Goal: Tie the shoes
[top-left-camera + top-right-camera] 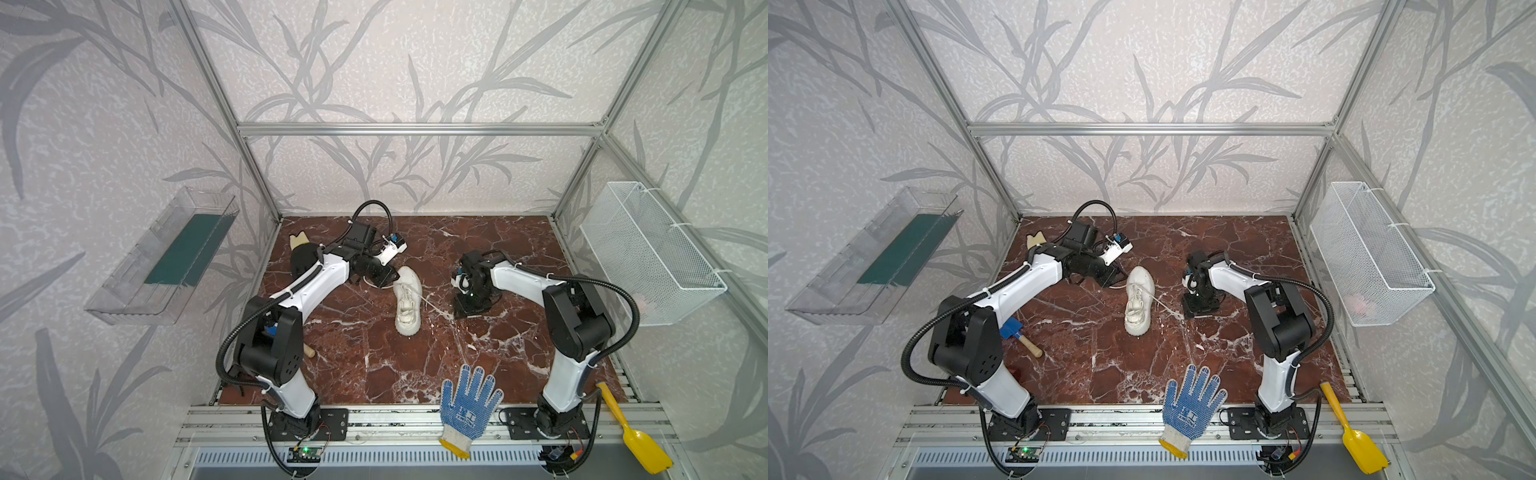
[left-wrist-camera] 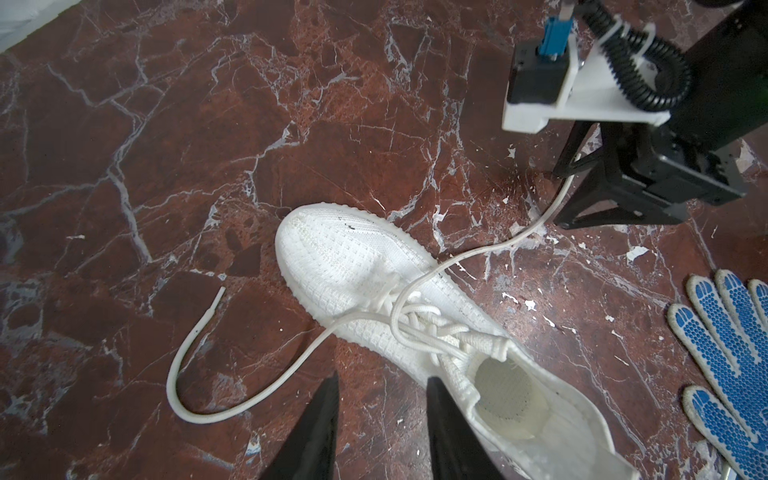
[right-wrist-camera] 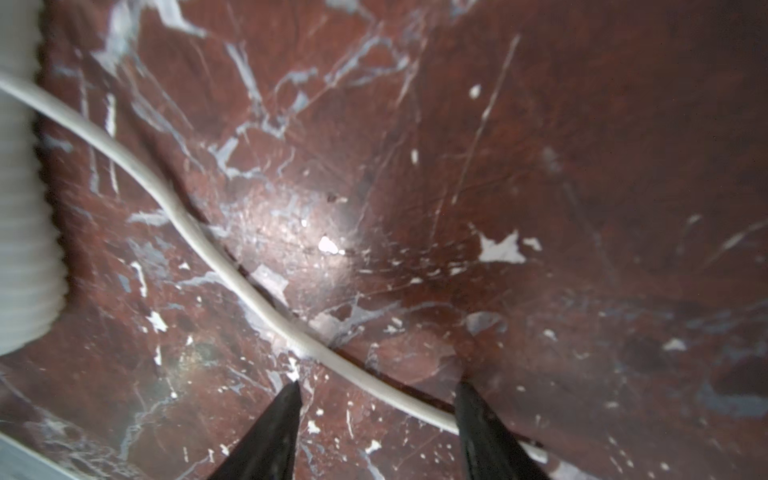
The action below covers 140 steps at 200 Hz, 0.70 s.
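The single off-white sneaker [image 1: 407, 301] lies near the middle of the marble table [image 1: 365, 374]. Its long axis runs far to near, toe toward the back wall and heel opening toward the front rail. It is well apart from every edge, with bare marble beyond toe and heel. Its two laces are loose: the curled lace [image 2: 203, 419] loops on the left arm's side, and the long lace [image 3: 249, 291] runs between the right gripper's [image 3: 378, 384] spread jaws, unpinched. The left gripper [image 2: 383, 376] hangs just beside the sneaker, jaws apart and empty. One dotted glove [image 1: 467, 409], one yellow scoop [image 1: 636, 436] and one blue shovel [image 1: 1013, 332] lie toward the edges.
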### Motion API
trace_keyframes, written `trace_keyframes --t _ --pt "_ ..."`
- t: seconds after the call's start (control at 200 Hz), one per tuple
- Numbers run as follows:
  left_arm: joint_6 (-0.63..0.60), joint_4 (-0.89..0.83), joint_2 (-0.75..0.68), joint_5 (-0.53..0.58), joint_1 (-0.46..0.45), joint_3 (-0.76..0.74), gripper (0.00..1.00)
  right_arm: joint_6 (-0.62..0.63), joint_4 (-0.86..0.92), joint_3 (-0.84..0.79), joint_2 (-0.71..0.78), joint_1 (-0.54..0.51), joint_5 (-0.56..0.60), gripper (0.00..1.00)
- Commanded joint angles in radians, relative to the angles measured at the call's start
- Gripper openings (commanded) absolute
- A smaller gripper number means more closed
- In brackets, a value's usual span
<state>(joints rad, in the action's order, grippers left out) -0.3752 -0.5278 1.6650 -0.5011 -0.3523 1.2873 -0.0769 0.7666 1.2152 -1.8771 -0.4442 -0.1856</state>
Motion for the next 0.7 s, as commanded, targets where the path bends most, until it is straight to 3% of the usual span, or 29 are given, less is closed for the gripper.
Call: trace_keyframes --t 0.0,0.285,0.695 --pt "0.005 0.019 -0.050 -0.022 0.002 -0.033 0.38 0.078 0.091 0.029 0.019 -0.017 0.147 0.61" --pt "0.005 0.023 -0.083 -0.004 0.001 -0.063 0.39 0.193 0.111 0.041 0.013 -0.022 0.146 0.61" --pt "0.009 0.005 -0.083 -0.014 0.001 -0.063 0.39 0.184 0.101 0.007 -0.001 -0.031 0.177 0.41"
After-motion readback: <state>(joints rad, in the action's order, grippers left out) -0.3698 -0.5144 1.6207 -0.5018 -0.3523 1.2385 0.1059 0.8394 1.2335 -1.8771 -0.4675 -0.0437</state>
